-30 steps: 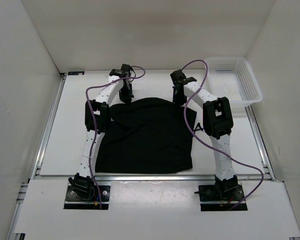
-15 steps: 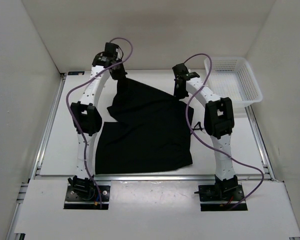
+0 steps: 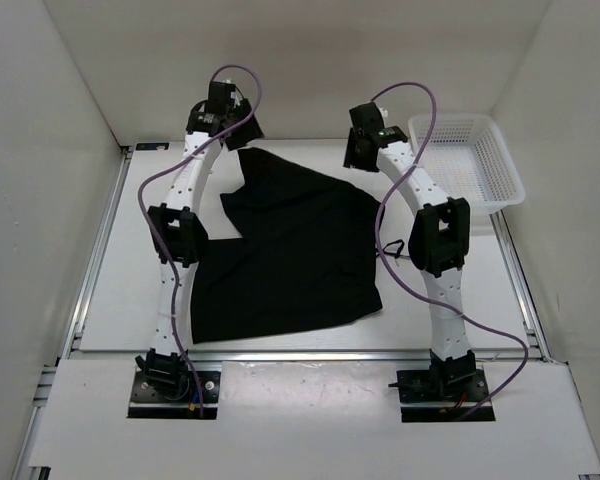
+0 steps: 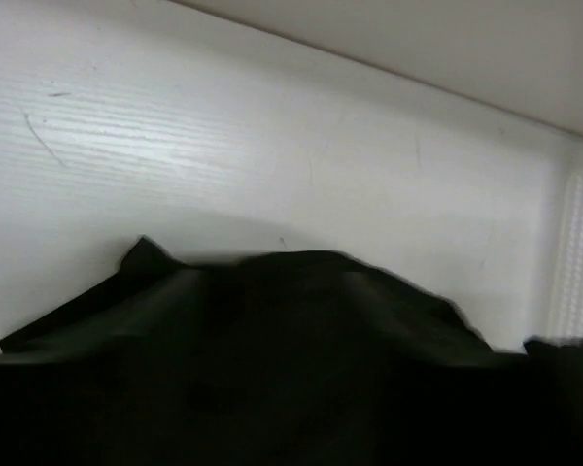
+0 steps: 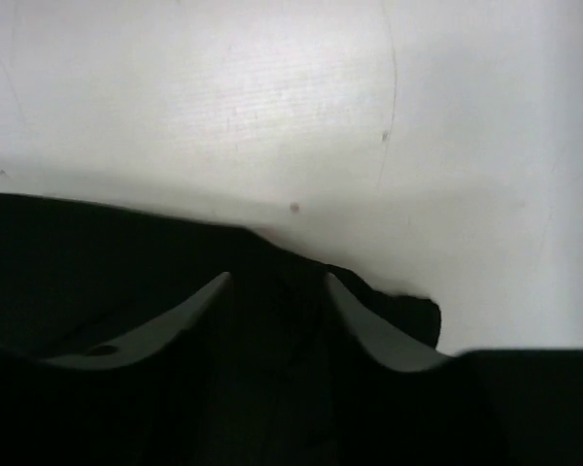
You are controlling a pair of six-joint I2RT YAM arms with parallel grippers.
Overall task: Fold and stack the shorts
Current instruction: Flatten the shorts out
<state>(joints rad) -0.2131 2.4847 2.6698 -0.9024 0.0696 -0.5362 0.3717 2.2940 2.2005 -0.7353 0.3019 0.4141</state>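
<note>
The black shorts (image 3: 290, 250) lie spread on the white table (image 3: 120, 250), with one corner drawn out to the far left. My left gripper (image 3: 244, 133) hovers just past that corner. In the left wrist view the cloth (image 4: 146, 260) fills the lower half, and the left gripper (image 4: 272, 296) shows only dim fingers, standing apart. My right gripper (image 3: 358, 156) is over the shorts' far right edge. There the grey fingers (image 5: 175, 325) of the right gripper (image 5: 277, 291) stand apart, with black cloth (image 5: 78, 243) lying loose under and between them.
A white mesh basket (image 3: 510, 185) stands at the back right corner, and its side shows in the left wrist view (image 4: 578, 252). White walls close in the back and both sides. Purple cables loop above both arms.
Both grippers went from shut on the shorts' far edge to jaws apart. The left arm swung back, dragging that corner out. The right gripper moved slightly toward the back.
</note>
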